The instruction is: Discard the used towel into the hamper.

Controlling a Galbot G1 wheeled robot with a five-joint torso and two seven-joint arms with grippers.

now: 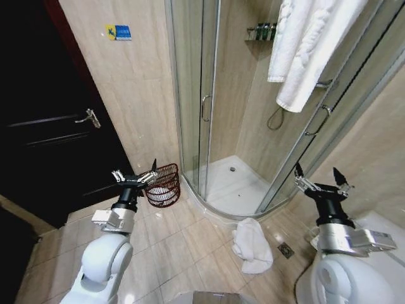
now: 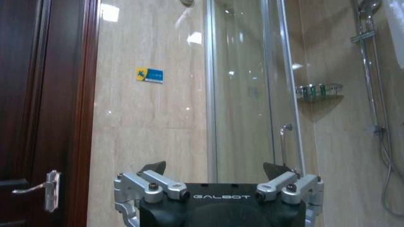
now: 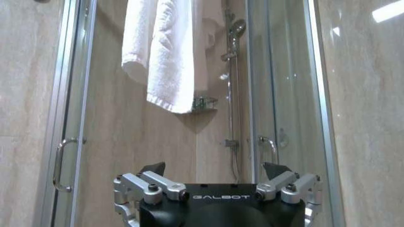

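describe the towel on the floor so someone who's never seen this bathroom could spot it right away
Find the curved glass shower stall in the corner. On the beige tiles just outside its rounded step lies a crumpled white towel, between the two grippers. Unlike the white towel hung over the shower door, it is heaped on the floor.

Crumpled white terry-cloth towel [image 1: 252,244] on the floor, soft, nubby. Small round dark reddish-brown open-weave hamper [image 1: 163,185], thin wire or wicker bands, cannot tell which. Beige floor tiles [image 1: 183,253] glossy, reflective. Beige stone-look wall tiles [image 1: 126,88] smooth, slight sheen. Shower enclosure of clear glass panels [image 1: 190,82] with polished metal frame. Dark brown wooden door [image 1: 38,126], satin finish, metal lever handle [image 1: 88,118]. White hanging towel [image 1: 310,44], thick ribbed cloth. Left gripper [image 1: 135,175] and right gripper [image 1: 321,175]: matt black body, brushed silver metal finger links.
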